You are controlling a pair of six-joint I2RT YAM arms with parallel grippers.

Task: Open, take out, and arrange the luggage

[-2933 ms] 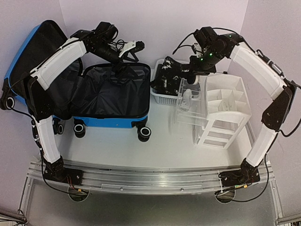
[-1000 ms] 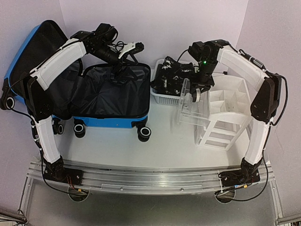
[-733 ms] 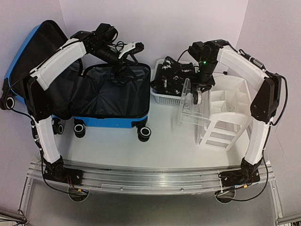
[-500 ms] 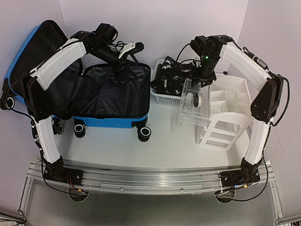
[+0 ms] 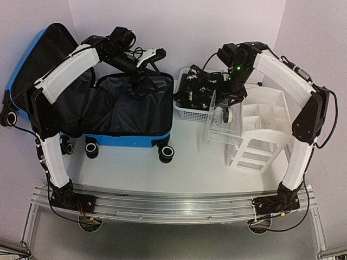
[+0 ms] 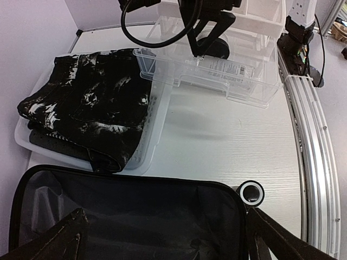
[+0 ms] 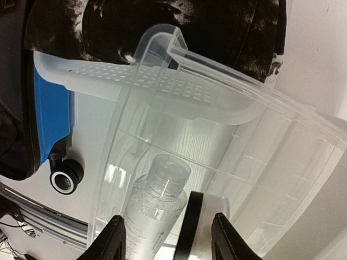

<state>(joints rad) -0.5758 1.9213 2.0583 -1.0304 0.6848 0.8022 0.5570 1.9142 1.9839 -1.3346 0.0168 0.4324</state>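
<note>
- The suitcase [image 5: 130,140] is seen on the left of the table [image 5: 179,168], lying open with its lid raised against the left wall; only black lining is visible inside.
- Black-and-white clothes [image 6: 92,114] are found folded in a white basket [image 5: 187,112] just right of the suitcase.
- A clear bottle [image 7: 154,200] and a round black item [image 6: 212,49] are seen lying in a clear bin [image 6: 238,89], which touches the basket and sits beside the white organizer [image 5: 263,116] on the right.
- Opening and emptying are judged largely done; arranging the small items is judged to remain.
- The left claw [image 6: 162,227] is held wide open above the far edge of the suitcase, with nothing gripped.
- The right claw [image 7: 169,230] is held over the clear bin, its fingers apart, with the bottle and black item below; no grip is seen.
- The bottle's cap and label are best shown by the right wrist view; the whole layout is given only from above.
- The clothes' fold and a suitcase wheel [image 6: 251,192] are best shown by the left wrist view.
</note>
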